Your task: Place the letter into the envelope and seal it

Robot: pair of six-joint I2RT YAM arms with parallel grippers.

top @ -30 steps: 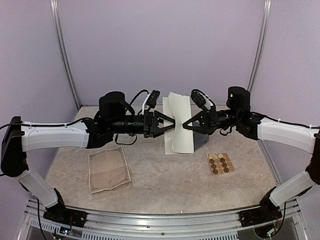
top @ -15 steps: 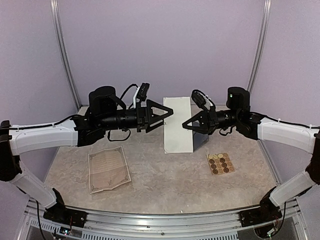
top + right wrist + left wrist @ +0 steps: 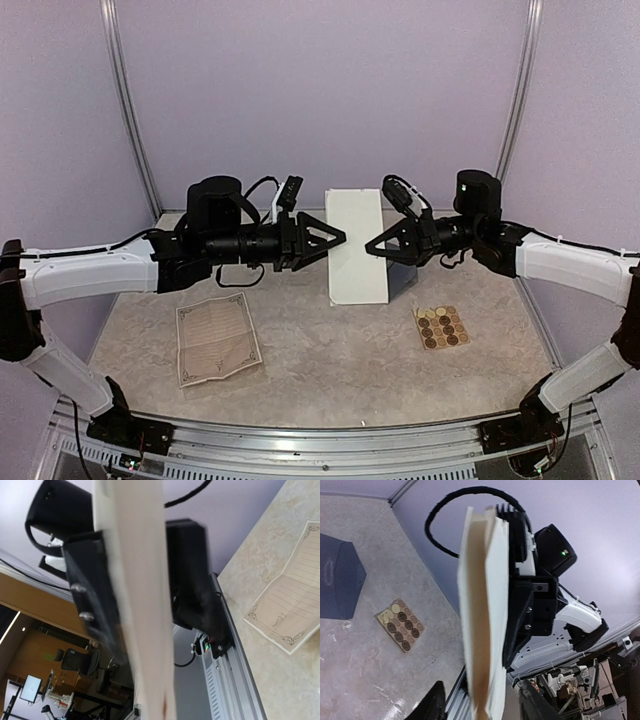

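Observation:
A folded sheet (image 3: 355,245), white outside and tan inside, hangs upright in the air between my two grippers. My right gripper (image 3: 368,248) is shut on its right edge. The sheet shows edge-on and blurred in the right wrist view (image 3: 137,580). My left gripper (image 3: 338,238) is open, its fingers spread either side of the sheet's left edge (image 3: 482,605) without touching it. The slate-blue envelope (image 3: 403,280) stands at a slant on the table behind the sheet, mostly hidden; it also shows in the left wrist view (image 3: 337,577). A tan letter with an ornate border (image 3: 215,340) lies at the front left.
A tan sheet of round brown stickers (image 3: 442,327) lies at the front right, near the envelope (image 3: 400,625). The marbled table (image 3: 320,370) is walled by lilac panels with metal posts (image 3: 128,100). The metal rail (image 3: 320,440) runs along the near edge.
My left gripper let go of the sheet, pulled back to the left, then came back toward it with its jaws open. The sheet went from curled to flat. The right arm barely moved.

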